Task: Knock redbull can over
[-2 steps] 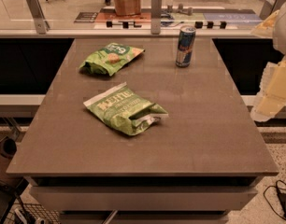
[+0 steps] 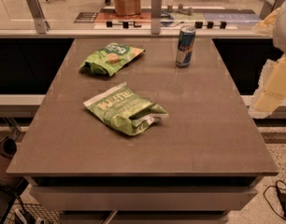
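The redbull can point(image 2: 185, 45) stands upright at the far right of the brown table point(image 2: 203, 125), blue and silver with a silver top. My gripper point(image 2: 269, 90) shows as a pale cream shape at the right edge of the camera view. It is beyond the table's right side, apart from the can and nearer to me than it. It holds nothing that I can see.
Two green chip bags lie on the table, one at the far left point(image 2: 110, 58) and one in the middle point(image 2: 126, 108). A glass partition with metal posts point(image 2: 155, 10) runs behind the far edge. A cable point(image 2: 281, 197) lies on the floor at the right.
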`<action>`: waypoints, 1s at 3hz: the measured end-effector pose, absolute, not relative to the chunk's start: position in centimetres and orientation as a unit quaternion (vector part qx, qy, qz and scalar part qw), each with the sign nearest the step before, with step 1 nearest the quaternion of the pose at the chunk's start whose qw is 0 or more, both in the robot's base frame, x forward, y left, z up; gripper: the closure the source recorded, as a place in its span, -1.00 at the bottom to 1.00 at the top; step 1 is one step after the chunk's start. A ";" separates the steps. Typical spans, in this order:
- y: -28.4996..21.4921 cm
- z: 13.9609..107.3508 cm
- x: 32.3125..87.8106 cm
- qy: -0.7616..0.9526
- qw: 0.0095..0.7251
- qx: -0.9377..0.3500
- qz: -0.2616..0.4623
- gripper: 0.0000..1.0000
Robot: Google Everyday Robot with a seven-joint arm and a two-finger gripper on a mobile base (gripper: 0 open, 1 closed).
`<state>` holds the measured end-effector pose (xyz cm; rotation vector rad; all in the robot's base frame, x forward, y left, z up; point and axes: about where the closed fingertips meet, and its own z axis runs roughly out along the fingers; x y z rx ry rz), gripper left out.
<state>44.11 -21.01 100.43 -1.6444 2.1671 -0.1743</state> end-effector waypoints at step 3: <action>-21.9 96.6 48.4 0.813 0.321 -0.486 -0.022 -1.00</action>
